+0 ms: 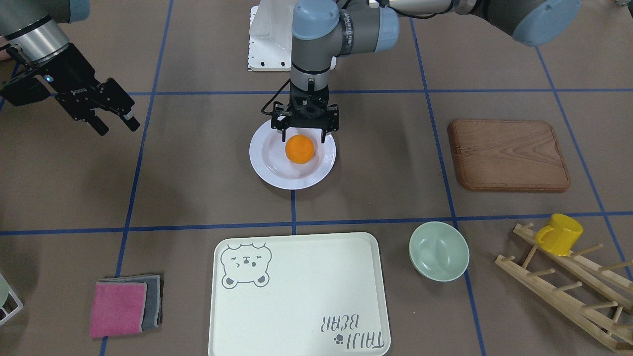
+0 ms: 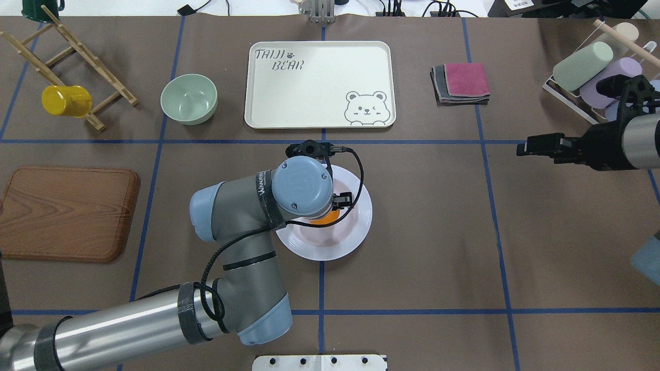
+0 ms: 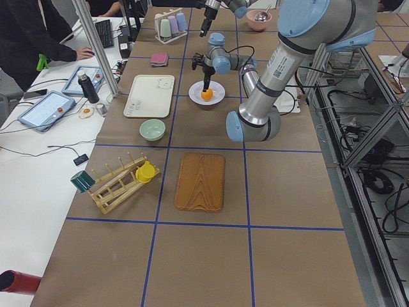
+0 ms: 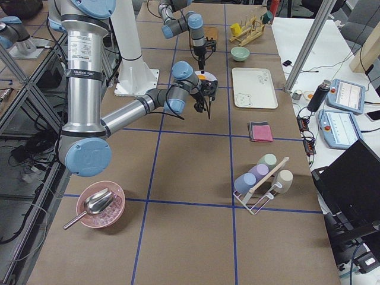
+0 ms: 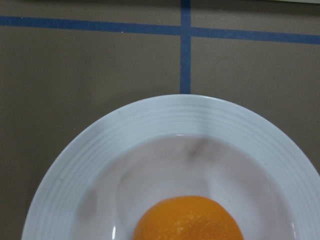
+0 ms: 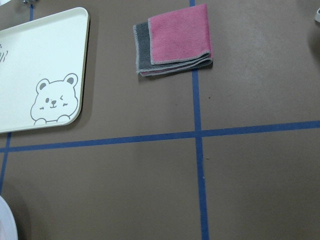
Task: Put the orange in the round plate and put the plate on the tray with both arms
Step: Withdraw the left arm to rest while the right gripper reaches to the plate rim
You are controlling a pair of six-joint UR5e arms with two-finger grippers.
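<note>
Table: brown paper is covering the table [image 1: 59, 163], and blue tape lines are cutting it into big squares.
Left gripper: my left gripper [image 1: 304, 136] is hanging right over the middle of the round plate [image 1: 292, 180] and pointing straight down. Its 2 fingers are standing apart, wider than the orange [image 1: 299, 149], and they are squeezing nothing.
Orange: it is sitting in the sunken middle of the round plate, just under my left gripper. No finger is touching it.
Round plate: it is lying flat on the table, on top of 1 blue line. It is sitting near the tray [image 1: 306, 277] but not touching it, and another blue line is running between them.
Tray: it is lying flat on the side of the table far from my base. A bear face is showing in 1 corner and letters in another.
Right gripper: my right gripper [image 1: 118, 128] is hanging in the air far out on my right, well apart from the round plate, and tilting down. Its 2 fingers are standing apart with nothing between them.
Cloths: a pink cloth [image 1: 117, 309] is lying on a grey cloth [image 1: 152, 301], beside the tray on my right.
Green bowl: the green bowl [image 1: 439, 251] is sitting upright just beside the tray on my left.
Wooden board: the wooden board [image 1: 509, 155] is lying flat on my left, well apart from the round plate.
Yellow mug: the yellow mug [image 1: 559, 233] is hanging on a wooden rack [image 1: 568, 287] past the green bowl.
</note>
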